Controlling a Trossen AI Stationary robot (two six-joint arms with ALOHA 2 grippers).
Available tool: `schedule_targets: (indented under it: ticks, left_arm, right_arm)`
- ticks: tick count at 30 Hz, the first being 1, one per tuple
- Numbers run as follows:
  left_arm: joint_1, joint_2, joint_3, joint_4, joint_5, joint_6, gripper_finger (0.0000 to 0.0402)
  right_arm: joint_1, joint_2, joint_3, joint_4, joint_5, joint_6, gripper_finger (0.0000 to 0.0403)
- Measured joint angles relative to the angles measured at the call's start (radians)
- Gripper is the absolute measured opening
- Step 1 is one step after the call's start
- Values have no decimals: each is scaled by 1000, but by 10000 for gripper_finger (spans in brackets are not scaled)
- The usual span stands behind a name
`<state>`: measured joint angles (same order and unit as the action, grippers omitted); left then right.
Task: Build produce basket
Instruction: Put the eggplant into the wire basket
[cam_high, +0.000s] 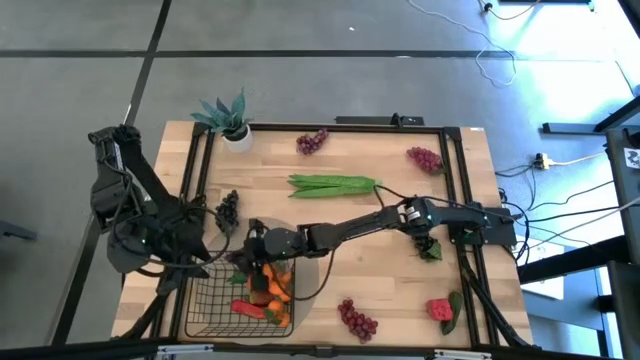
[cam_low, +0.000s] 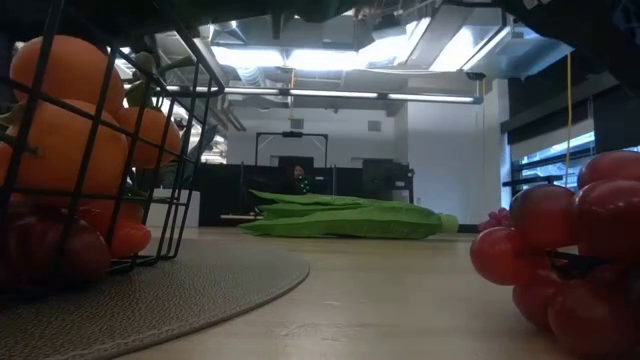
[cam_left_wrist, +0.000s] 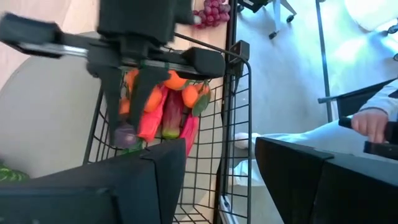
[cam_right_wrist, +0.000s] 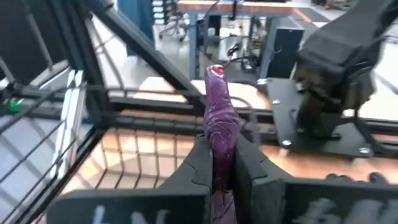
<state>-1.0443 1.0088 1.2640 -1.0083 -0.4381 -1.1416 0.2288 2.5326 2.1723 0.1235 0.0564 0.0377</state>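
The right gripper (cam_high: 252, 240) reaches across the table and hangs over the far edge of the basket (cam_high: 205, 300), at about 12 o'clock from the basket's middle in the high view. Its fingers are pressed together on a purple piece of produce (cam_right_wrist: 221, 127), long and thin, with its long axis running straight out past the fingertips and a small red tip at the far end (I cannot tell which vegetable it is). In the right wrist view the basket's wire floor lies directly beyond the held piece, so the basket is ahead of and below this gripper. The basket sits at the table's 7 o'clock on a grey round mat (cam_low: 180, 290) and already holds oranges (cam_high: 275, 285) and red peppers (cam_high: 247, 308). The left gripper (cam_left_wrist: 205, 180) is partly open, empty, at the basket's 9 o'clock, looking in over the wire rim. Judgement: the right arm is the one placed to drop; the piece would go in end first. Green bean pods (cam_high: 332, 184) and several grape bunches (cam_high: 357, 319) remain on the table.
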Motion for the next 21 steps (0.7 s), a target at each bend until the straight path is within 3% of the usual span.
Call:
schedule_targets:
  ticks: [7,15,21]
  left_arm:
    - [0,0,0,0,1,24,181]
    - [0,0,0,0,1,25,181]
    - [0,0,0,0,1,25,181]
  right_arm:
    - [-3,11,0,-16,-25,6,10]
    - [-4,11,0,-102,-32,32,71]
    - [-4,11,0,-99,-32,36,85]
